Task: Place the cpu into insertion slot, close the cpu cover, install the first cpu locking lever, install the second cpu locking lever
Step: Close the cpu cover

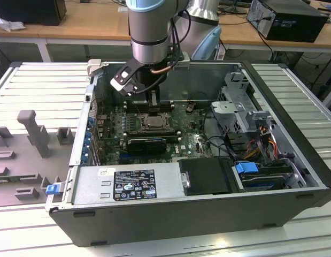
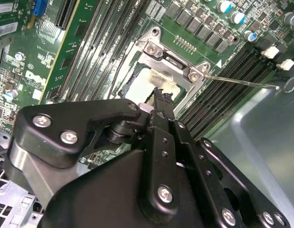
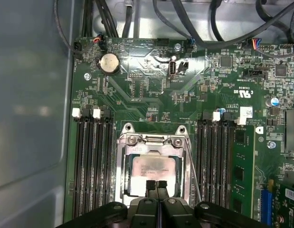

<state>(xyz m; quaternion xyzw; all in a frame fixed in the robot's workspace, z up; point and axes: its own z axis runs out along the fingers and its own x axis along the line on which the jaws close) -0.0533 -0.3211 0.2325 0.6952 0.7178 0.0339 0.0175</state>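
- Silvery cpu (image 3: 147, 168) lies in the cutout of the flat cpu cover (image 3: 122, 161).
- Gripper (image 3: 156, 183) has its fingers pressed together, holding nothing, tips over the cpu edge.

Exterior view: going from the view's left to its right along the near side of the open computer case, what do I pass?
Grey upright block on the table → blue clip at the case corner → labelled grey metal box → black square panel → blue tab → case side wall.
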